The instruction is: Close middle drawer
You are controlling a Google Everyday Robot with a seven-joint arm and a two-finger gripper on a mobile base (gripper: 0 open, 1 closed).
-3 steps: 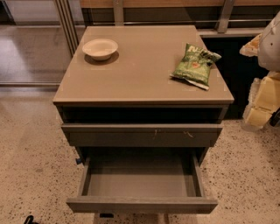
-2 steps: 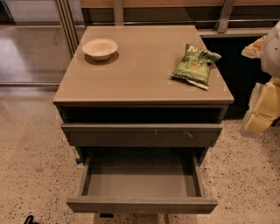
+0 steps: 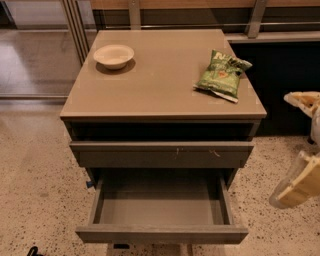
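Grey-brown and smooth, the tabletop (image 3: 160, 85) is carrying 2 things. A shallow cream bowl (image 3: 114, 55) is sitting near its back left corner. A green snack bag (image 3: 222, 74) is lying flat by the right edge, about midway back, well apart from the bowl. Under the tabletop a dark gap (image 3: 160, 131) is showing. Below it, a drawer front (image 3: 150, 155) with small light scratches and an orange fleck is sticking out slightly. The cabinet is standing on a speckled stone floor (image 3: 35, 190), with metal posts (image 3: 134, 12) rising behind it.

The middle drawer (image 3: 160, 206) is sitting just below the scratched front, pulled far out toward the camera. Its smooth grey inside is lying bare, and its plain front panel (image 3: 160, 234) is running along the lower edge of the view. The scratched front is overhanging the back part of that inside.

The hand (image 3: 282, 150) is hanging at the right edge of the view, off to the right of the cabinet and apart from it. Its 2 cream fingers (image 3: 300, 182) are standing wide apart, 1 above the other, and are gripping nothing. The middle drawer is lying to the left of the hand. The drawer's right side wall (image 3: 226, 200) is coming nearest to the lower finger without touching it.
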